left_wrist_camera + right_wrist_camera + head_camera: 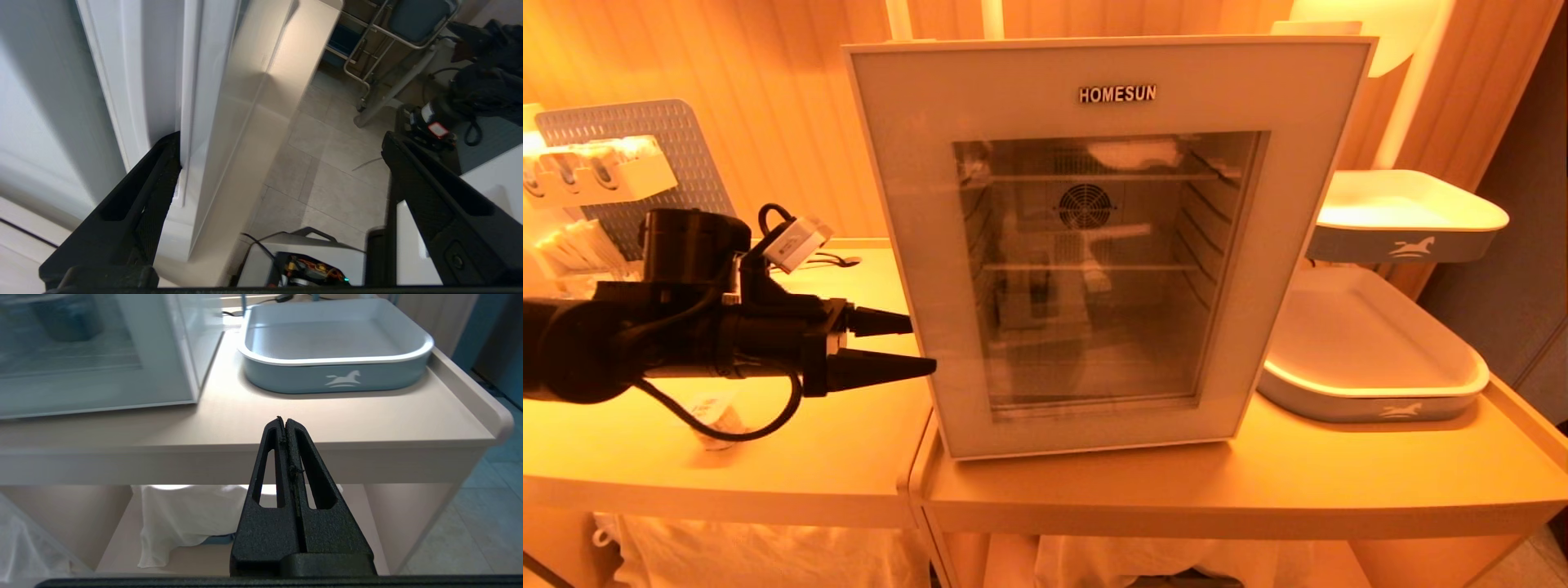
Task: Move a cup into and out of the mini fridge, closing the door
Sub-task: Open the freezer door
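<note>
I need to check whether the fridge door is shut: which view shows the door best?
The head view: the whole door faces the camera, flat against the mini fridge. The left wrist view shows only its edge between the open left gripper fingers; the right wrist view only a lower corner.

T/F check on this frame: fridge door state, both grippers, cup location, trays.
1. The door of the mini fridge looks shut. True.
2. The left gripper is shut on the cup. False: it is open, holding nothing, at the door's left edge.
3. The right gripper is shut and empty. True.
4. The cup stands inside the fridge. True.
5. Two trays sit right of the fridge. True.
</note>
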